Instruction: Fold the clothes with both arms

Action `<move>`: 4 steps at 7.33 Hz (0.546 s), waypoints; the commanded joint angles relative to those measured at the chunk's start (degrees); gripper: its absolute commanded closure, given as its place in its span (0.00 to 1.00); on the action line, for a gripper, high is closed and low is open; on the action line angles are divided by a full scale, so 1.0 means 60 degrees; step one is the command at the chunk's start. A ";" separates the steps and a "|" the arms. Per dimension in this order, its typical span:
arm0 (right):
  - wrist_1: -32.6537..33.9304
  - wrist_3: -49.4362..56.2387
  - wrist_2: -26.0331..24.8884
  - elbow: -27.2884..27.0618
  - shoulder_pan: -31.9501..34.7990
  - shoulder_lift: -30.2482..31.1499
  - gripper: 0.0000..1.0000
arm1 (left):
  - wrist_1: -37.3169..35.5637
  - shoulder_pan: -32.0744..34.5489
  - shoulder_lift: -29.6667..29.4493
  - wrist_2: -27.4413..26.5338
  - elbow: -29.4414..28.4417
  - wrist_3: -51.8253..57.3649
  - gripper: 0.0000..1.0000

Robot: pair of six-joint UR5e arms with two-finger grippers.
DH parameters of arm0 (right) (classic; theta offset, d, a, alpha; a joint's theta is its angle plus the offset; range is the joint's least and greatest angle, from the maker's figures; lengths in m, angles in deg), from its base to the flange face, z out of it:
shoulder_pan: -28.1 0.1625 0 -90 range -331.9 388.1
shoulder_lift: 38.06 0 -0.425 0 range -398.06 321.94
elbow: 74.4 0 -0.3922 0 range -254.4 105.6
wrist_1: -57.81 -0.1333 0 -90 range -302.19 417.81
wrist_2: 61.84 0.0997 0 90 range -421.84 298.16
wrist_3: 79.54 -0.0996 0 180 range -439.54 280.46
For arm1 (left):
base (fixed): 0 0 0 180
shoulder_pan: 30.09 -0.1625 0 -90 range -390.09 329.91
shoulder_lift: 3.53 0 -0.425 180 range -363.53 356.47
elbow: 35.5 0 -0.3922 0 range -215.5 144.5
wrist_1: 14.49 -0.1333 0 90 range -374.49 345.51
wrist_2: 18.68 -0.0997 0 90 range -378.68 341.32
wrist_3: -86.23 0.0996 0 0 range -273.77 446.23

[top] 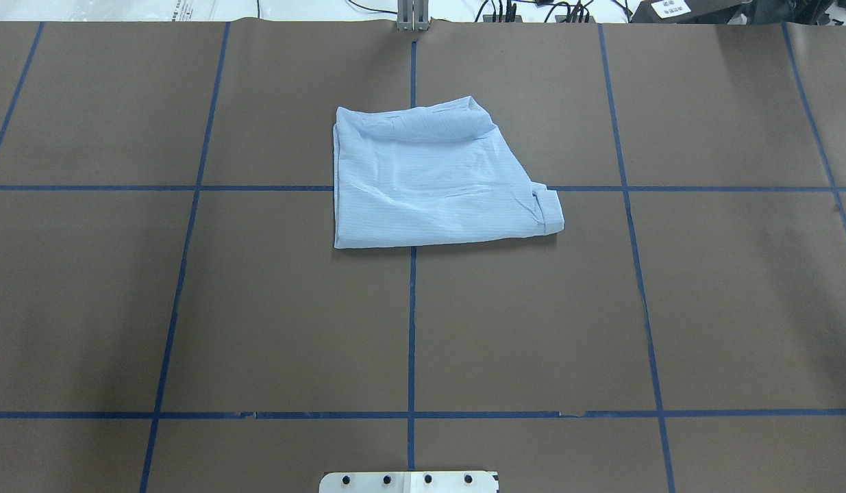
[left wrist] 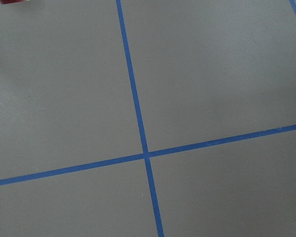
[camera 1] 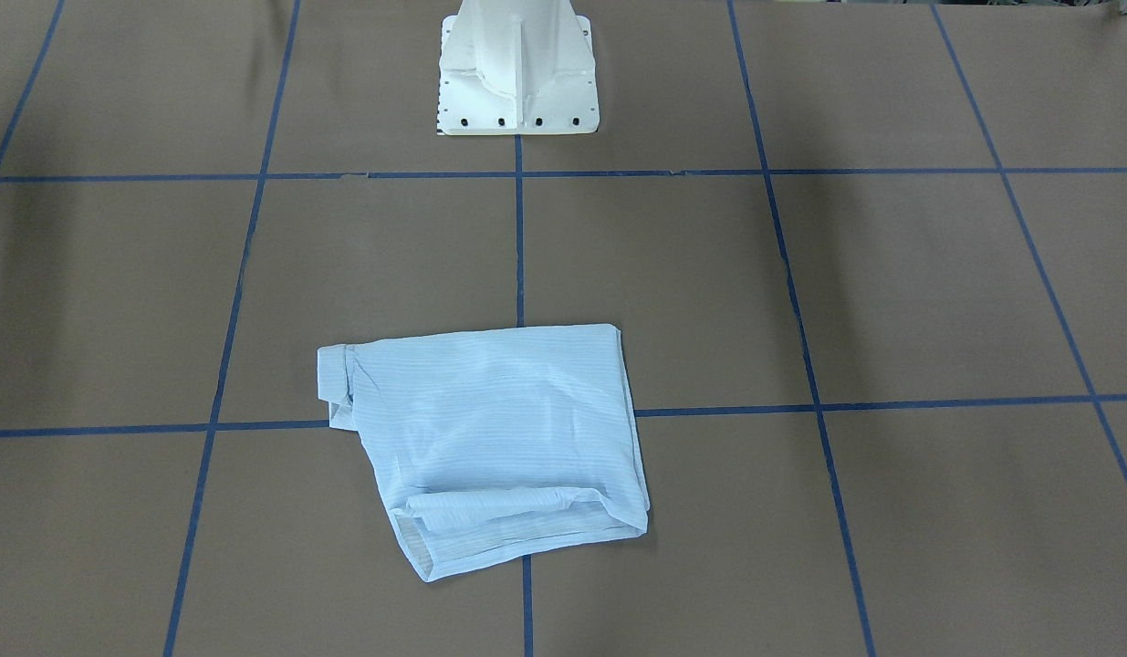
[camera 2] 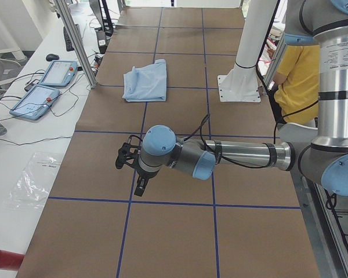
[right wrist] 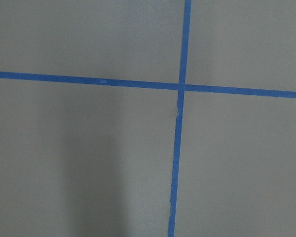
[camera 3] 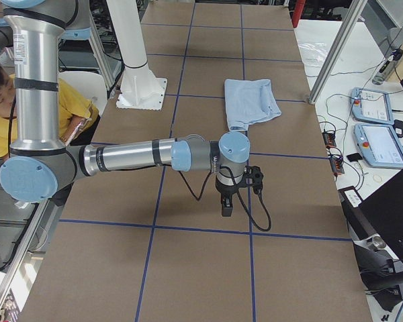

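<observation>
We are finding the shirt [camera 1: 499,438] folded on the surface [camera 1: 892,292], well apart from the left pincer [camera 2: 140,190] and right pincer [camera 3: 226,209] (spread or pressed together, we cannot tell). We are judging it thin and limp, asking for corner pinches.

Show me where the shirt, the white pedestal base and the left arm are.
shirt [top: 429,185]: overhead view, middle of the folded top layer.
white pedestal base [camera 1: 517,82]: front-facing view, its sloped front face.
left arm [camera 2: 243,153]: left side view, silver forearm tube.

Opposed overheads, opposed sides; shared shirt [camera 1: 499,429]; downward close-ups
</observation>
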 commanded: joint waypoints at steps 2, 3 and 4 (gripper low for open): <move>-0.0009 0.0001 0.0450 0.0018 -0.0004 0.0008 0.00 | -0.0016 0.0000 -0.0015 -0.0013 -0.0009 -0.0020 0.00; -0.0009 0.0016 0.0482 0.0018 0.0010 0.0022 0.00 | -0.0046 0.0000 -0.0015 0.0001 -0.0009 -0.0020 0.00; -0.0009 0.0016 0.0482 -0.0025 0.0011 0.0008 0.00 | -0.0031 0.0000 -0.0015 -0.0027 -0.0023 -0.0006 0.00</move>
